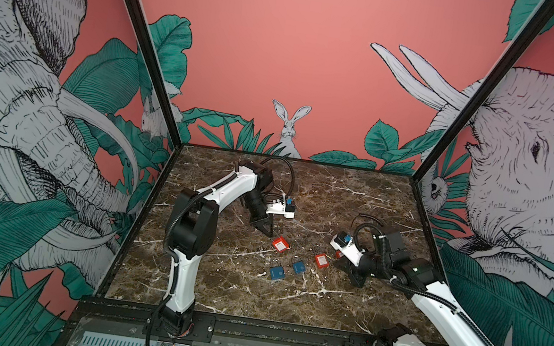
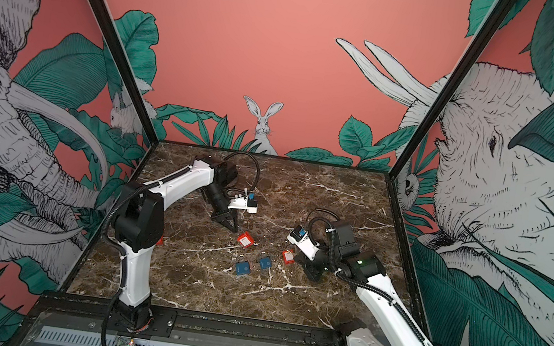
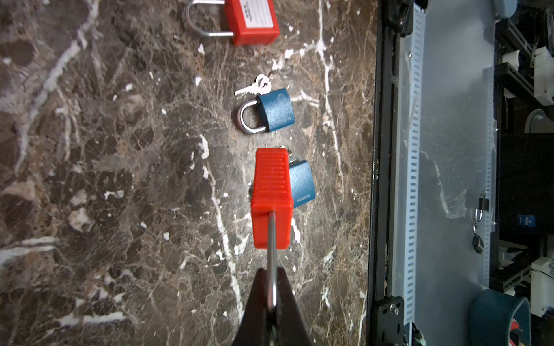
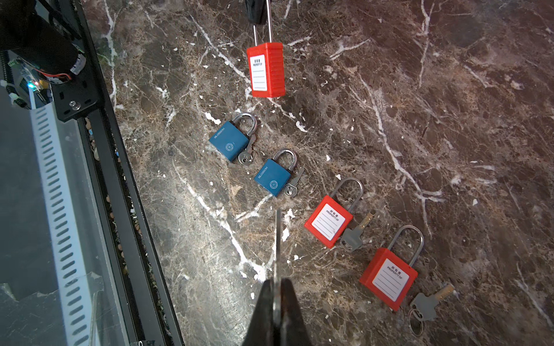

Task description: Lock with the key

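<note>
my left gripper (image 3: 271,278), jaws pinched tight on the steel shackle (image 3: 272,239) of a red padlock (image 3: 271,194), holds the lock out in front of it just below the centre of the frame in both top views; the red body appears lifted off the marble table (image 1: 338,196), since it hides part of a blue lock beneath it in the left wrist view

my right gripper (image 4: 277,283), right of centre in both top views and well apart from the held lock, is closed on a key (image 4: 277,239) that shows only edge-on, a thin metal blade sticking out past the jaws; its tip points roughly toward the hanging lock but is nowhere near the keyhole, which i cannot see from any camera

on the marble between the two arms, in the lower middle of the top views, lie two blue padlocks (image 4: 229,143) (image 4: 272,176), each with a small key touching it, and two more red padlocks (image 4: 326,224) (image 4: 388,277), each with a grey-headed key (image 4: 352,238) (image 4: 425,302) just beside it

as i judge it, both pick-ups are done and the real work remains: bring lock and key together, seat the blade in the underside of the body, and turn it; whether the shackle is already pressed home i cannot tell
</note>
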`<move>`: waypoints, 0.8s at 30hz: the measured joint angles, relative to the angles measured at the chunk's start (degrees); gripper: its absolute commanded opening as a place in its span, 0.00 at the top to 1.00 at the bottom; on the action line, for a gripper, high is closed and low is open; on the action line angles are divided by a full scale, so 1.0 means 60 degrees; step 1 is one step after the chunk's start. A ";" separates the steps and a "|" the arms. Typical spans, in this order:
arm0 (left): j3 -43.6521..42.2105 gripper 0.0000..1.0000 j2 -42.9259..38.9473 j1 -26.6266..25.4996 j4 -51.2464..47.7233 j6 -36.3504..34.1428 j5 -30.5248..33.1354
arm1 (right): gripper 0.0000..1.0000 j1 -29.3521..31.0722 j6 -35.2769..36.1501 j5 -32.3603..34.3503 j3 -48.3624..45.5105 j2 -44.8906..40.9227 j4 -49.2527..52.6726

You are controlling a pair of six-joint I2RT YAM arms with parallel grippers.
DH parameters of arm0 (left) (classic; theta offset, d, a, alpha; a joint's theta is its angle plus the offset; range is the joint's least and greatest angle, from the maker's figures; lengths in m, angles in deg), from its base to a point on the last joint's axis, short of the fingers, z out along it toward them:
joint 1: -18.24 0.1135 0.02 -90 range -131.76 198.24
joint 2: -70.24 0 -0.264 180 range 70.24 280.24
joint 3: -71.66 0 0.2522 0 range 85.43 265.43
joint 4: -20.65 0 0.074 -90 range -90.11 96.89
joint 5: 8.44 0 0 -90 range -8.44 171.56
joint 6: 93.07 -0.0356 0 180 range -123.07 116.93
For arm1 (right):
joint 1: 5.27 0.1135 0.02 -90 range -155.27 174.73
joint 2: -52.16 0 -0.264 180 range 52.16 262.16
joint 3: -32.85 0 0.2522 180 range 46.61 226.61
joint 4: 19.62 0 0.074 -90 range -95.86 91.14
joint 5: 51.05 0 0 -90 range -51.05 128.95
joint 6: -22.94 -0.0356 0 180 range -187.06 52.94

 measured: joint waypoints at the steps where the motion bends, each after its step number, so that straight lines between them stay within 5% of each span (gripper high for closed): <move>1: 0.0051 1.00 0.0113 -0.0004 -0.0073 -0.0007 0.0131 | 1.00 0.0000 -0.0062 -0.0025 -0.0033 -0.0004 -0.0073; 24: 0.0754 1.00 0.1457 -0.0007 -0.0656 -0.0186 0.1443 | 1.00 0.0535 -0.0736 -0.0514 -0.0557 0.0936 -0.1249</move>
